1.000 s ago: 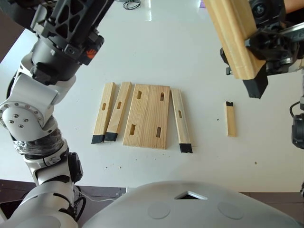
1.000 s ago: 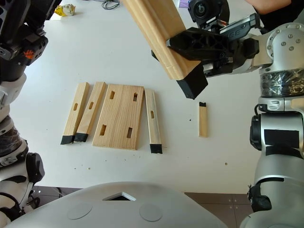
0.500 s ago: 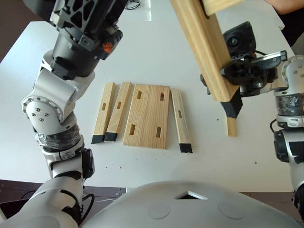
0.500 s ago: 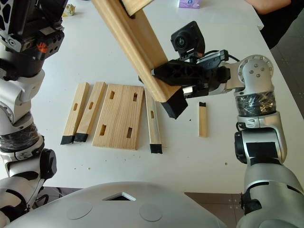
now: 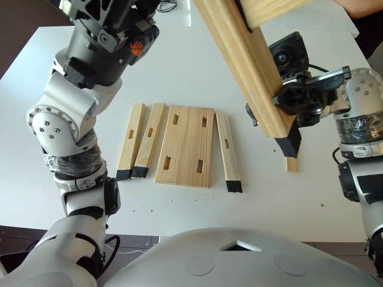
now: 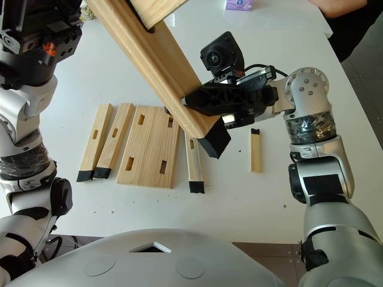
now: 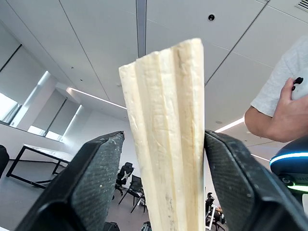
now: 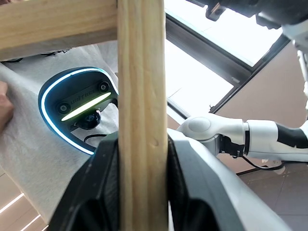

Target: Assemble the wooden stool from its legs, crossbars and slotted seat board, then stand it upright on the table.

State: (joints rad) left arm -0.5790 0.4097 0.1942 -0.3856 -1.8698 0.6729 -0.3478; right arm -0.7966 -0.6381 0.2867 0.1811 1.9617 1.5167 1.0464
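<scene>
Leg with a black tip hangs tilted above the table, clamped near its lower end by the right gripper. Its upper part, where an upper crossbar meets it, is cut off by the frame edge. The left gripper is closed on a wooden end, probably that crossbar's, though the link is out of view. Flat on the table lie the slotted seat board, two legs just left of it, one leg just right, and farther right a short crossbar, partly hidden behind the held leg in the left eye view.
</scene>
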